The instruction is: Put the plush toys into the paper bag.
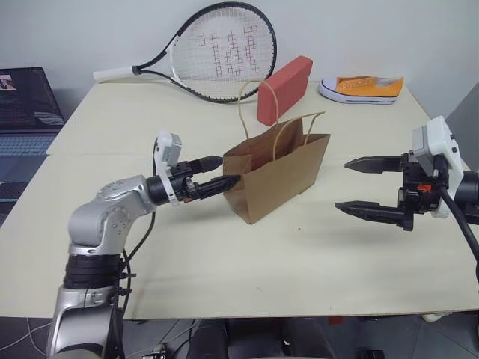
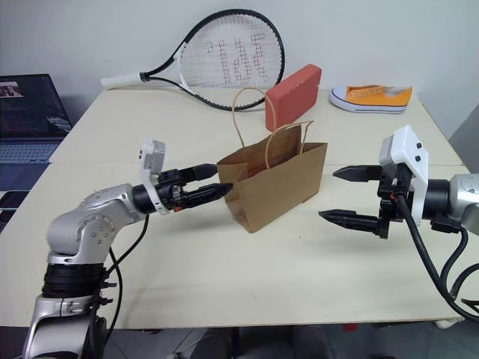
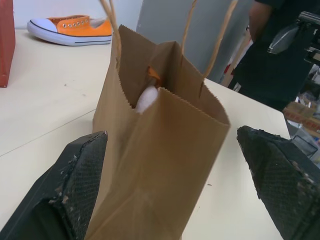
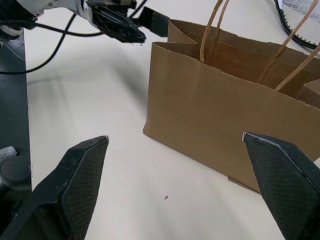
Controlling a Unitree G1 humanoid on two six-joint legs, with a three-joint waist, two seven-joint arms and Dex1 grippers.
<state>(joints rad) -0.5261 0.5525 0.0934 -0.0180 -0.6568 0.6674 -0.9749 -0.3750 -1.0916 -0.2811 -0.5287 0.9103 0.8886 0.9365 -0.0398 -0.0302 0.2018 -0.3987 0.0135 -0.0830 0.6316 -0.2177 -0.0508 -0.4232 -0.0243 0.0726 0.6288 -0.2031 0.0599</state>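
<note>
Both your grippers, left (image 1: 217, 172) and right (image 1: 358, 187), flank the paper bag (image 1: 277, 176), jaws apart, empty; your left wrist view reveals plush toys (image 3: 149, 95) inside.

Brown bag (image 1: 281, 176) with tan handles; white and orange toys (image 3: 148, 92) inside. Red block (image 1: 284, 88), orange-and-white sneaker (image 1: 362, 88), black-and-white racket (image 1: 213, 48), cream table (image 1: 224, 254).

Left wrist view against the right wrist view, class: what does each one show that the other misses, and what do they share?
Left wrist view: white and orange plush toys peeking inside the paper bag, plus the orange sneaker, a red block and a person in dark clothes. Right wrist view: the left gripper open at the bag's end, and part of a racket. Both: the standing bag, the pale table, and open black fingers.
</note>
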